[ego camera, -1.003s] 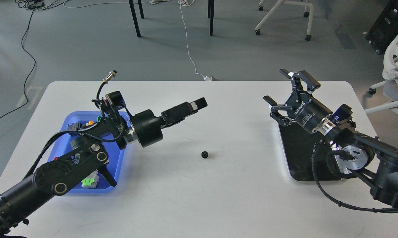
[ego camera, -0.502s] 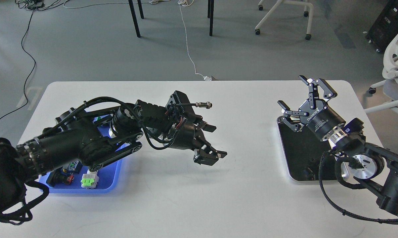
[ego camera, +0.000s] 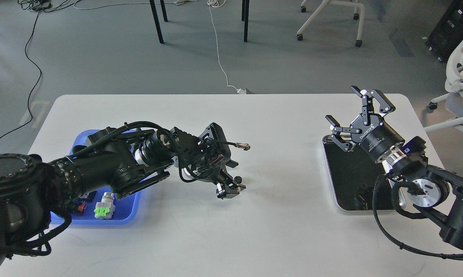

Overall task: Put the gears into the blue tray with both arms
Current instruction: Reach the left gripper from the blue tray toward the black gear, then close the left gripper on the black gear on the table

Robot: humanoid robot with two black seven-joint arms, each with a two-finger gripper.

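One small black gear (ego camera: 238, 179) lies on the white table near its middle. My left gripper (ego camera: 233, 177) is lowered over it, open, with one finger on either side of the gear and not visibly clamped. The blue tray (ego camera: 133, 201) sits at the left, mostly hidden under my left arm; a green-capped switch (ego camera: 102, 211) and a red one (ego camera: 80, 207) show inside it. My right gripper (ego camera: 350, 109) hangs open and empty above the far left corner of the black tray.
A black tray with a silver rim (ego camera: 337, 200) lies at the right under my right arm. A cable with a metal plug (ego camera: 243, 146) sticks out from my left wrist. Bare white table stretches between the two trays.
My left arm turned its gripper downward near the table's middle and lowered it around the gear. My right gripper drew back a little to the right.
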